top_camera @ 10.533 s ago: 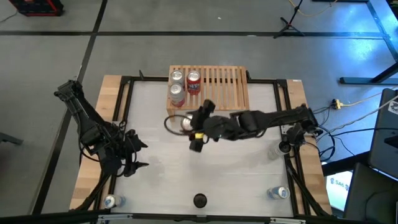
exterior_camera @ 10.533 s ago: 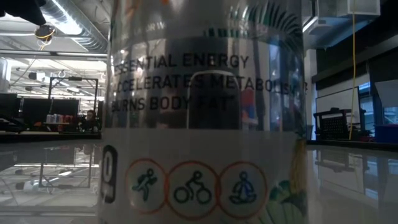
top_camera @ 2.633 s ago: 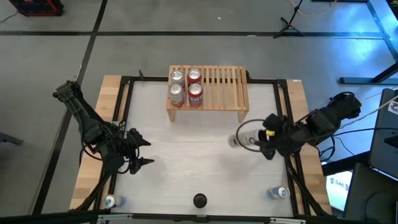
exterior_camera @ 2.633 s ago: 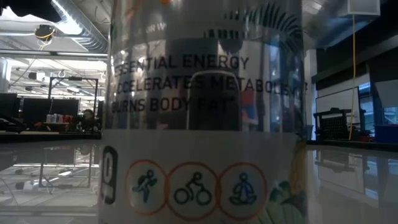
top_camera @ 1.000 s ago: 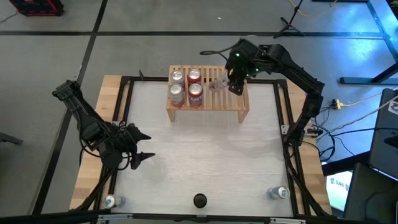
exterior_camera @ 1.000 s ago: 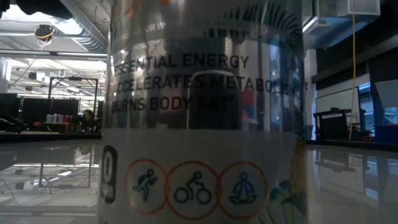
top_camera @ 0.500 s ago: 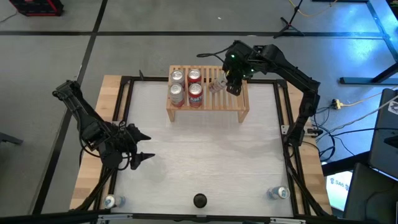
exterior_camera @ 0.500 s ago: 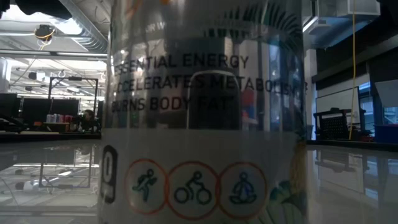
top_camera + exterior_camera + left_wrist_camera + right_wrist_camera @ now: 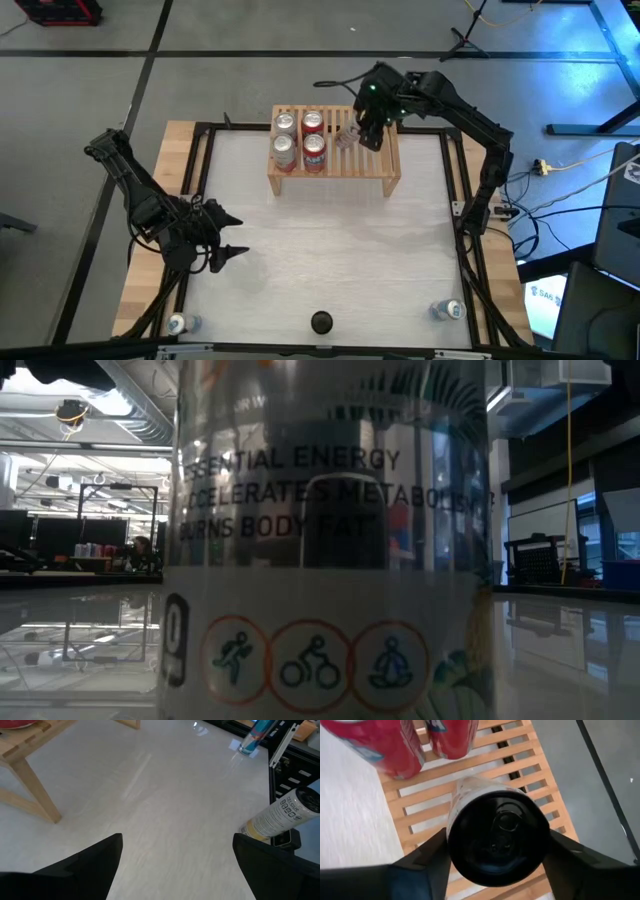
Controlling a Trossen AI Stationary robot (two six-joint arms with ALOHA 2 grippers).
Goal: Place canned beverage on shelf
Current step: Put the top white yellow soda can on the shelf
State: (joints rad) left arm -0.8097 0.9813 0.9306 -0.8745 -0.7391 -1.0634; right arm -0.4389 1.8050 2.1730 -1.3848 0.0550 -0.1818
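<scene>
Right hand (image 9: 352,133) positioned over the far part of the shelf (image 9: 370,160), just right of the four cans already standing there (image 9: 299,140). Closed around a dark-topped can (image 9: 494,836), one finger on each side of its body in the right wrist view. Can seen there tilted over the slats, base toward the bars; contact between base and bars not determinable. Can therefore located at the shelf, not yet judged as standing free.

Left hand (image 9: 175,865) held wide open and empty, high over the surface near the left edge, well apart from the shelf.

Probable faults from this state:

- Release while tilted: likely to tip the can and roll it along the bars or off the far edge.
- Base rim set across a gap between thin bars: likely to leave it rocking.
- Withdrawal toward the left: likely to clip the nearest red can (image 9: 447,735), standing close beside the held one.
- Early opening above the slats: likely to drop and bounce it.

Other cans left on the surface: one at the near middle (image 9: 321,322), one at each near corner.
</scene>
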